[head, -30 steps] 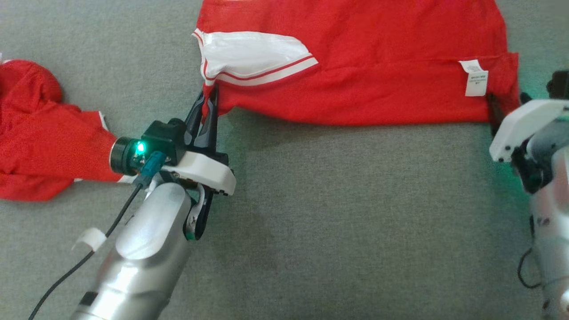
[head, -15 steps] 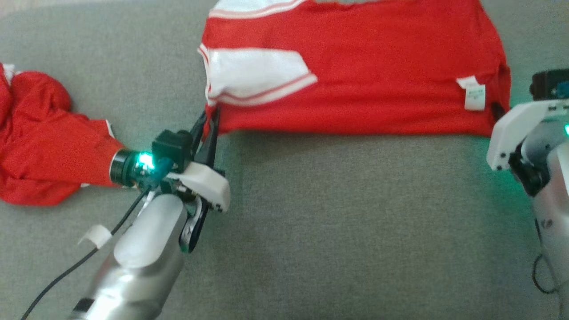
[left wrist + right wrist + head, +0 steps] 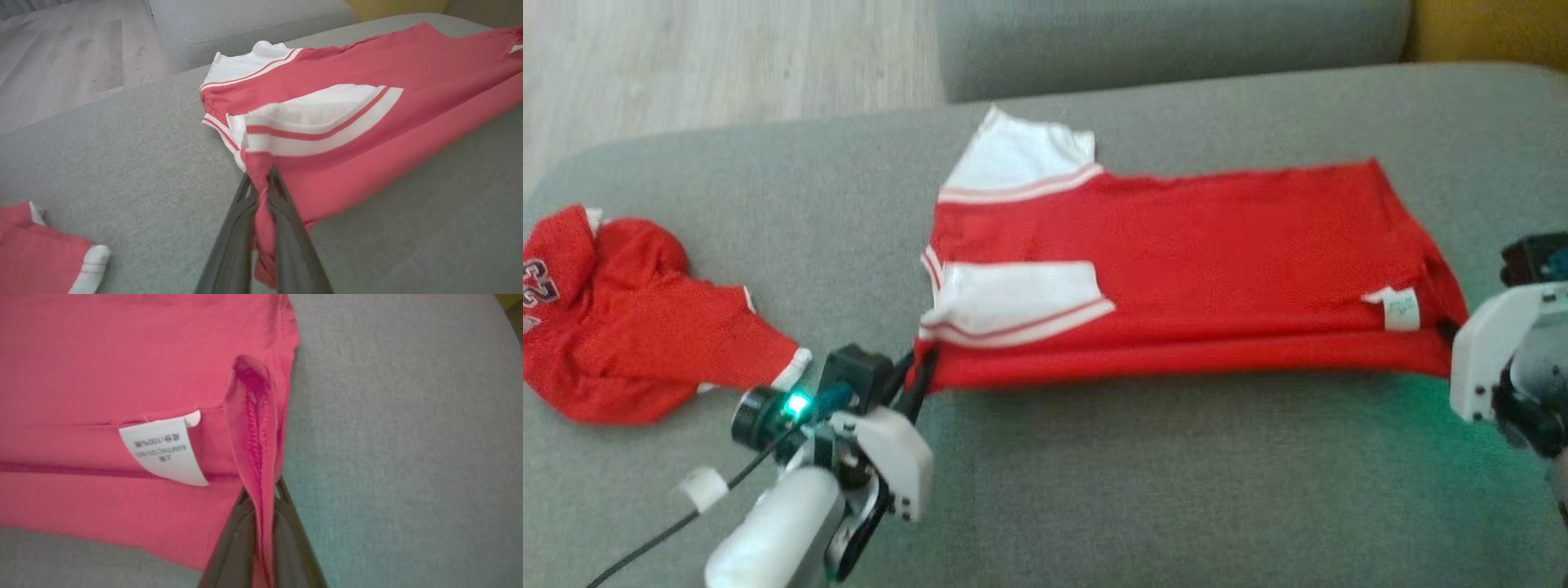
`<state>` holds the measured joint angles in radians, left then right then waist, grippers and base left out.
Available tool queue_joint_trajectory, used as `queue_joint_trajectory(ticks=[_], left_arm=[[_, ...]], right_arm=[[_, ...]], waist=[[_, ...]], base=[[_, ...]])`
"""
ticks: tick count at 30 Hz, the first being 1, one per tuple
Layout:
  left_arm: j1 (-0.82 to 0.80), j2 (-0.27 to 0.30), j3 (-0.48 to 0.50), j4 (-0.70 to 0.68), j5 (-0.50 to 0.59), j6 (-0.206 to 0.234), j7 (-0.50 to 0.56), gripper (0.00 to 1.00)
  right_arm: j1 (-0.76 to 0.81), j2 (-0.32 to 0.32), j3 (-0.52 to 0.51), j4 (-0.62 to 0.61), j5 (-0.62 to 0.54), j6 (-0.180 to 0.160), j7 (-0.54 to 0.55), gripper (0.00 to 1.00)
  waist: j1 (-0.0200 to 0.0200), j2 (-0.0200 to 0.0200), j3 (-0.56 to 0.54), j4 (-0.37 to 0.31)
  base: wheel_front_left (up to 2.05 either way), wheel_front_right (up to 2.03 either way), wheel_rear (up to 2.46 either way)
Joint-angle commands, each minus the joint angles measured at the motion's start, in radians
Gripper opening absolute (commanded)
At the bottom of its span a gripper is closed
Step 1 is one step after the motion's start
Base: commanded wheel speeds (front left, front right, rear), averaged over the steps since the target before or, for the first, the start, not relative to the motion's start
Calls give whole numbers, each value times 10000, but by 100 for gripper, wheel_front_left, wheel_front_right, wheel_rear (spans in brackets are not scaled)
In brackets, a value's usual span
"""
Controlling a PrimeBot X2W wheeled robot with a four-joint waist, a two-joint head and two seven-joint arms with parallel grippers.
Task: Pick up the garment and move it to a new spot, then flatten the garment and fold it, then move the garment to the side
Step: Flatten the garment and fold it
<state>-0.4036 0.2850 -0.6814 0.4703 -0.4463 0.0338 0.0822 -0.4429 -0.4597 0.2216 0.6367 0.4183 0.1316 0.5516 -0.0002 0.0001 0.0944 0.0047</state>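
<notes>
Left pincer (image 3: 261, 179) and right pincer (image 3: 261, 498) each clamp a lower corner of the red garment (image 3: 1217, 261). Folding appears under way; moving it aside remains.

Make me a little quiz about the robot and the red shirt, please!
1. True or false: the left gripper is shut on a corner of the red garment.
2. Pick one. Beside the fold that the right gripper pinches there is: A a white label, B a button, C a zip.
3. Fill the gap: in the head view, the crumpled red top lies to the garment's ____ on the grey cushion.
Key: 1 true; 2 A; 3 left.
</notes>
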Motion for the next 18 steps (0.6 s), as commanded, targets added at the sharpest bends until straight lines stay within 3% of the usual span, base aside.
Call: queue_joint_trajectory(ticks=[1, 7, 12, 13, 14, 15, 16, 17, 18], left_arm=[[-21, 625, 391, -507, -139, 17, 265, 0], [1006, 1246, 262, -2243, -431, 204, 1325, 0], [1413, 1516, 58, -3053, -304, 471, 1768, 0], [1434, 1497, 17, -3129, -292, 490, 1796, 0], [1456, 1467, -2, -3195, -313, 508, 1821, 0], [1467, 1454, -14, -3246, -316, 532, 1836, 17], [1467, 1453, -6, -3294, -294, 584, 1813, 75], [1468, 1457, 4, -3326, -268, 642, 1797, 100], [1468, 1457, 4, -3326, -268, 642, 1797, 100]], right_arm=[[167, -525, -30, -541, 174, -9, 184, 0], [1426, -685, -565, -1711, 591, -9, 811, 0], [2372, -294, -1389, -2545, 503, -9, 908, 0], [2454, -183, -1561, -2662, 431, -9, 795, 10], [2514, -53, -1728, -2781, 357, -9, 646, 100], [2556, 100, -1876, -2873, 346, -9, 527, 100], [2571, 255, -2008, -2989, 373, -9, 366, 100], [2562, 394, -2165, -3100, 379, -9, 143, 100], [2562, 394, -2165, -3100, 379, -9, 143, 100]], waist=[[2, -1, -368, -99], [2, -1, -672, -138], [2, -1, -674, -158], [2, -1, -654, -163], [2, -1, -628, -172], [2, -1, -602, -180], [2, -1, -571, -191], [2, -1, -537, -203], [2, -1, -537, -203]], base=[[0, 0, 0], [0, 0, 0], [0, 0, 0], [0, 0, 0], [0, 0, 0], [0, 0, 0], [0, 0, 0], [0, 0, 0], [0, 0, 0]])
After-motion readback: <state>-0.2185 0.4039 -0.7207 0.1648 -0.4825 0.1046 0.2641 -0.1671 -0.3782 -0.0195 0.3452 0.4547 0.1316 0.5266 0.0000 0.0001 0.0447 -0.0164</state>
